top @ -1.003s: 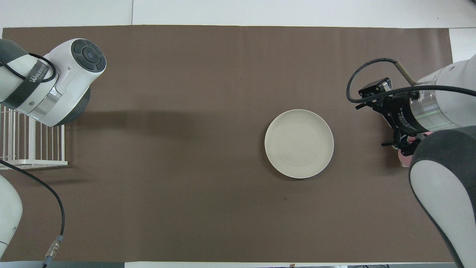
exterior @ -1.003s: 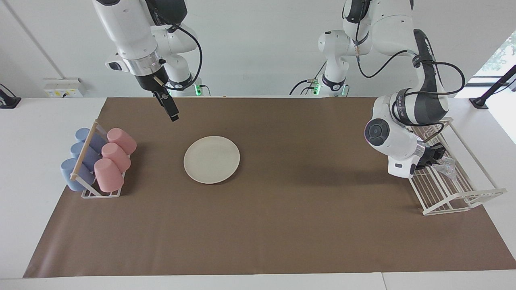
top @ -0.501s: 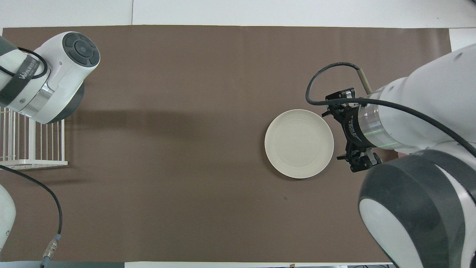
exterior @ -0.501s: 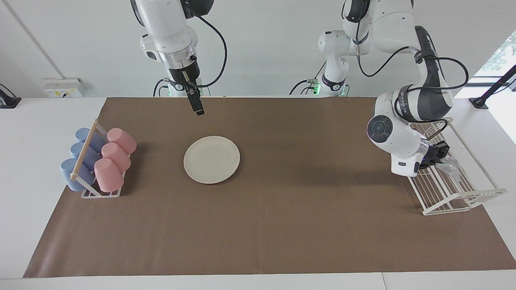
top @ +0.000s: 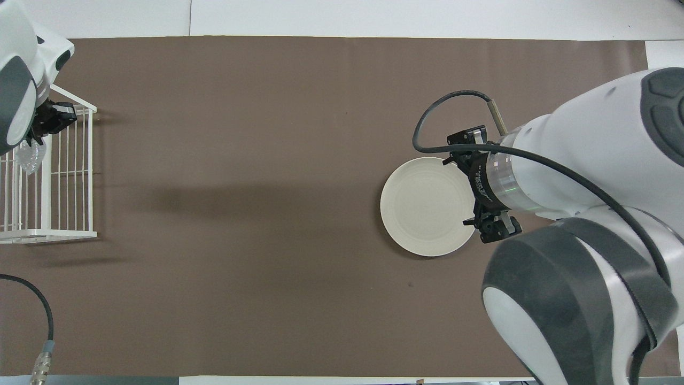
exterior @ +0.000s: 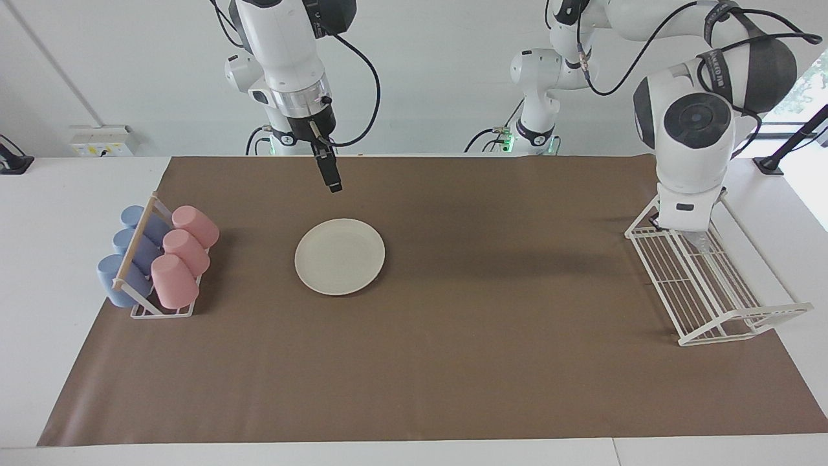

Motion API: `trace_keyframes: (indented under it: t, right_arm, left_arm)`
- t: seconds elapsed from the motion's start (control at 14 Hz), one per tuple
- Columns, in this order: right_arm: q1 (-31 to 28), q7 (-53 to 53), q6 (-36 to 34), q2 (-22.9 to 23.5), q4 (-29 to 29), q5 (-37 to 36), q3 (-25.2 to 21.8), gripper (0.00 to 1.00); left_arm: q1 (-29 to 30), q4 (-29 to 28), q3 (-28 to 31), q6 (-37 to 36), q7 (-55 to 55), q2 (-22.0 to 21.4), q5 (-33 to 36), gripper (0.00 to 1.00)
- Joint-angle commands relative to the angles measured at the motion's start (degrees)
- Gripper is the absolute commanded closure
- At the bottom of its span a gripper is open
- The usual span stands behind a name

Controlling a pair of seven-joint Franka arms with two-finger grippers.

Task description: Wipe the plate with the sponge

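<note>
- While hanging over the wire rack, the left gripper pinches the sponge, 9 o'clock in the overhead view.
- Right gripper, jaws spread, hovers by the plate at 3 o'clock there.

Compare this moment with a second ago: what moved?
The left gripper, shut on the sponge, lifted it up off the wire rack. The right gripper swung from near the cups to above the plate. Plate, cups and rack stayed put.
</note>
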Motion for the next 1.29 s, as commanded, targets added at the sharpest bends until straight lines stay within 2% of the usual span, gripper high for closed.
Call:
trace_keyframes:
  t: [0.0, 0.21, 0.36, 0.5, 0.64, 0.72, 0.79, 0.93, 1.07, 1.22]
  right_arm:
    - [0.7, 1.18, 3.48, -0.45, -1.37, 0.74, 0.1, 0.0]
    - [1.93, 3.11, 4.02, -0.53, -1.37, 0.48, 0.1, 0.0]
    - [2.54, 10.81, 4.98, 0.86, -0.24, 0.48, 0.27, 0.0]
    - [4.56, 18.46, 5.69, 2.97, 1.69, 0.57, 0.19, 0.0]
    - [5.18, 22.44, 3.94, 7.26, 8.08, 0.74, 0.28, 0.0]
    - [7.27, 24.54, 0.71, 10.42, 12.64, 0.57, 0.45, 0.0]
    - [8.69, 26.22, -1.15, 12.45, 15.82, -0.13, 0.36, 0.0]
    - [10.45, 29.9, -3.7, 13.88, 18.39, -0.31, 0.36, 0.0]
    - [13.25, 36.14, -4.68, 16.5, 22.51, -0.57, 0.28, 0.0]
    - [16.16, 37.57, -4.51, 17.75, 23.68, -2.58, 0.27, 0.0]
  left_arm:
    - [2.55, 1.12, 0.46, -3.43, 0.88, -4.02, -16.27, 1.0]
    - [6.15, 0.95, 0.9, -4.86, 0.36, -5.95, -34.29, 1.0]
    - [9.68, -2.1, 0.9, -4.42, 0.71, -7.62, -46.25, 1.0]
    - [11.62, -9.73, 0.9, -0.13, 0.8, -11.39, -56.89, 1.0]
    - [11.19, -19.57, 0.9, 5.58, 1.06, -16.05, -64.81, 1.0]
    - [10.84, -24.32, 0.82, 8.39, 2.28, -18.33, -68.24, 1.0]
    - [10.22, -29.06, 0.64, 11.29, 5.25, -20.61, -72.11, 1.0]
    - [7.59, -37.86, 0.55, 16.66, 12.01, -24.67, -79.58, 1.0]
    - [6.7, -43.24, 0.55, 17.47, 21.05, -25.03, -87.4, 1.0]
    - [5.83, -46.94, 0.55, 17.56, 29.32, -24.6, -94.09, 1.0]
